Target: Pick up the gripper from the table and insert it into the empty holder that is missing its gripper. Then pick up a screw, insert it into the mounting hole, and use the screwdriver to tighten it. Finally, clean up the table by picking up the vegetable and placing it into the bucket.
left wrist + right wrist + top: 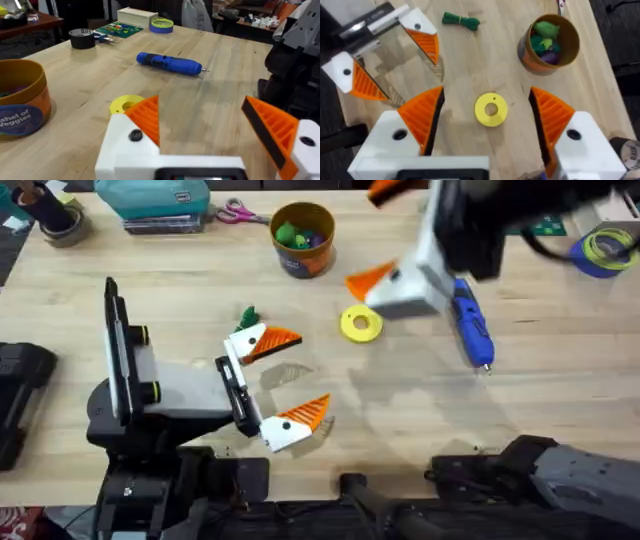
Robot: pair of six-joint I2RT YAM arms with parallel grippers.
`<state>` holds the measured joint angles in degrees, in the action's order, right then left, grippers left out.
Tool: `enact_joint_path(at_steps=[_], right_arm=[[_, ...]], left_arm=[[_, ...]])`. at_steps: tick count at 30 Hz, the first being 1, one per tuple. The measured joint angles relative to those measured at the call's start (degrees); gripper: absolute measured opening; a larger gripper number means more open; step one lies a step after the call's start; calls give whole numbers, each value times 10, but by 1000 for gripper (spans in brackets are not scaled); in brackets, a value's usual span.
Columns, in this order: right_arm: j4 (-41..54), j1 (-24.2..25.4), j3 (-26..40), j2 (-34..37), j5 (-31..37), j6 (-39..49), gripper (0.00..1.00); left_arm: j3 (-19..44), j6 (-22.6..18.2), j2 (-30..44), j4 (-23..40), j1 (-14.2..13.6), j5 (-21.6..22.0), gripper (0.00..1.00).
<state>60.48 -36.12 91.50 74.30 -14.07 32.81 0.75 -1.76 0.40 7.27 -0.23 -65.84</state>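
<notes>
Hovering above a yellow ring [491,109], the right gripper [487,120] is seen with its jaws spread wide and nothing held between them; the ring lies on the wood beneath the gap. The left gripper [285,380] is held low over the near part of the bench [560,410], its jaws also wide apart and empty. Both grippers carry orange ribbed fingers on white mounts, so no bare holder and no loose orange finger can be made out. The vegetable [461,20], a small dark-green leafy piece, lies just beside the left gripper's farther finger. The bucket [302,238], already holding coloured toy pieces, stands well beyond it. The screwdriver [470,322], blue and pen-shaped, rests on its side to the right of the ring. If the clean-up is judged to be the step in hand, the vegetable would best be approached from directly above and pinched across its narrow stem, since so small a piece could easily slip. The bench is pale wood planking; tape rolls, scissors and a teal case are ranged along its far edge.
</notes>
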Motion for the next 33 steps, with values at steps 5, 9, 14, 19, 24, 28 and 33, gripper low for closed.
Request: enact_joint_path(at_steps=[5,9,14,19,24,28,33], right_arm=[[-25,43,-122,-77,-71,31,996],[-25,111,-193,-110,-186,82,996],[-26,157,-221,-111,-235,120,996],[-26,161,-231,-107,-251,169,996],[-26,161,-231,-107,-259,220,996],[-26,161,-231,-107,-259,238,995],[-26,161,-231,-107,-259,247,996]], left_arm=[[0,0,0,0,0,0,986],[0,0,0,0,0,0,986],[0,0,0,0,0,0,986],[0,0,0,0,0,0,986],[0,0,0,0,0,0,985],[0,0,0,0,0,0,986],[0,0,0,0,0,0,986]])
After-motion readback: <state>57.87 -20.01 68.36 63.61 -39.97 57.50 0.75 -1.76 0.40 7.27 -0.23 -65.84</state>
